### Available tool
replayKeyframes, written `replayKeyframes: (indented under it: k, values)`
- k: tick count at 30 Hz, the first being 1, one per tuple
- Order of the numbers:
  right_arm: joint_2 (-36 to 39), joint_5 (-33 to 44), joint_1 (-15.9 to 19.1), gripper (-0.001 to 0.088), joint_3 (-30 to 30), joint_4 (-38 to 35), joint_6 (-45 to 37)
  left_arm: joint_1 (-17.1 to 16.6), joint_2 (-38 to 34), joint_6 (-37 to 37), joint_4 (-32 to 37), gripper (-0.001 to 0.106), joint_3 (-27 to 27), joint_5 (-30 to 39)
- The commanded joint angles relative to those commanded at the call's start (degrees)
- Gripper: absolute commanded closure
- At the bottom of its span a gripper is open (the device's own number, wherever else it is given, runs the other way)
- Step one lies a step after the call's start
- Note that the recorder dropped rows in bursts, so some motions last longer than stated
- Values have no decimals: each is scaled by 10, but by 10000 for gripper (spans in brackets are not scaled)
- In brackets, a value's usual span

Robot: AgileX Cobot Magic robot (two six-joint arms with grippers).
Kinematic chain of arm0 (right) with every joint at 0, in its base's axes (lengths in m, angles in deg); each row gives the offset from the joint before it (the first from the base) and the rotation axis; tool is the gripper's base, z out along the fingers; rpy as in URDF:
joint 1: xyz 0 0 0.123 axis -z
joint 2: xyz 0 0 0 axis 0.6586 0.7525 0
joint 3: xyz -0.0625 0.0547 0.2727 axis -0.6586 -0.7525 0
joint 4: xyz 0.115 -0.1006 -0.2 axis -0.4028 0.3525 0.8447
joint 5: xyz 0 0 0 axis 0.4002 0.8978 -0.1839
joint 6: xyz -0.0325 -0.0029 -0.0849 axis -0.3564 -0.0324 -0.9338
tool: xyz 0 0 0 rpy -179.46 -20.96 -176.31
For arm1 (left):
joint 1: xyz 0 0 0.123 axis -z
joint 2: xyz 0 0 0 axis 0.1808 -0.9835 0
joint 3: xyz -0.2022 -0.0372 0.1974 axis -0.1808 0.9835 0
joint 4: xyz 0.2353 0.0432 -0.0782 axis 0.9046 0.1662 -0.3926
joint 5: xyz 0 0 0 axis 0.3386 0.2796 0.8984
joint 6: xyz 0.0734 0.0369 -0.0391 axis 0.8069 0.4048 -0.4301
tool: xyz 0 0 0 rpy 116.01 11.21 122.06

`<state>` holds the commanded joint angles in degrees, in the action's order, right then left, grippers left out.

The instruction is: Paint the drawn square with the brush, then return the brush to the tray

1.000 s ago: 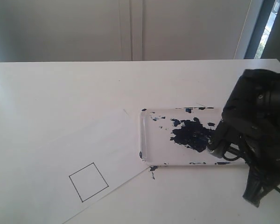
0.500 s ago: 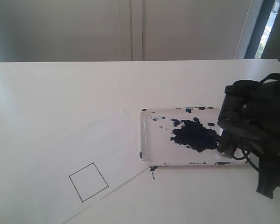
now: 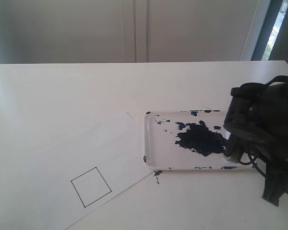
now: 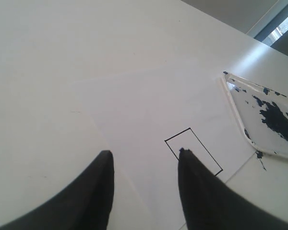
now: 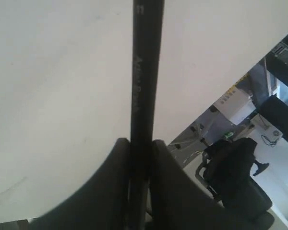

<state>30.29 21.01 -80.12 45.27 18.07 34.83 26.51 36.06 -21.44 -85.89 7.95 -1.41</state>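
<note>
The drawn square (image 3: 91,187) is blank, a thin black outline on the white paper sheet (image 3: 77,153). In the left wrist view my left gripper (image 4: 144,152) stands open and empty above the paper, one fingertip overlapping the edge of the drawn square (image 4: 193,151). The black-handled brush (image 5: 144,72) is clamped between the right gripper's (image 5: 140,140) fingers. Its tip is out of view. In the exterior view the right arm (image 3: 261,129) covers the right end of the tray (image 3: 146,139) and hides the brush. A dark paint blotch (image 3: 201,138) lies in the tray.
The white table (image 3: 62,96) spreads to the left and back, with a wall and window frame behind it. A small paint smear (image 3: 157,175) marks the table by the tray's near corner. The tray (image 4: 235,103) lies beside the paper.
Over the last second the right arm has swung right, off the paint blotch towards the tray's right end. In the last half second it has barely shifted. Paper, square and tray stay put.
</note>
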Motion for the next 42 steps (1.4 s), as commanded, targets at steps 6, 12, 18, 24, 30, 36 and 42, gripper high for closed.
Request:
replayKeyframes:
  k: [6,12,18,24,30,36,42]
  values:
    - [0,0,0,868,0,38,25,0,0,0,0,574,0,0]
    - [16,0,0,868,0,112,65,0,0,0,0,574,0,0]
    - [62,0,0,868,2,105,67,0,0,0,0,574,0,0]
    - [66,0,-9,868,18,75,62,0,0,0,0,574,0,0]
    - [66,0,-33,868,27,44,34,0,0,0,0,574,0,0]
    - [66,0,-33,868,27,95,71,0,0,0,0,574,0,0]
    - [38,0,-38,868,47,105,85,0,0,0,0,574,0,0]
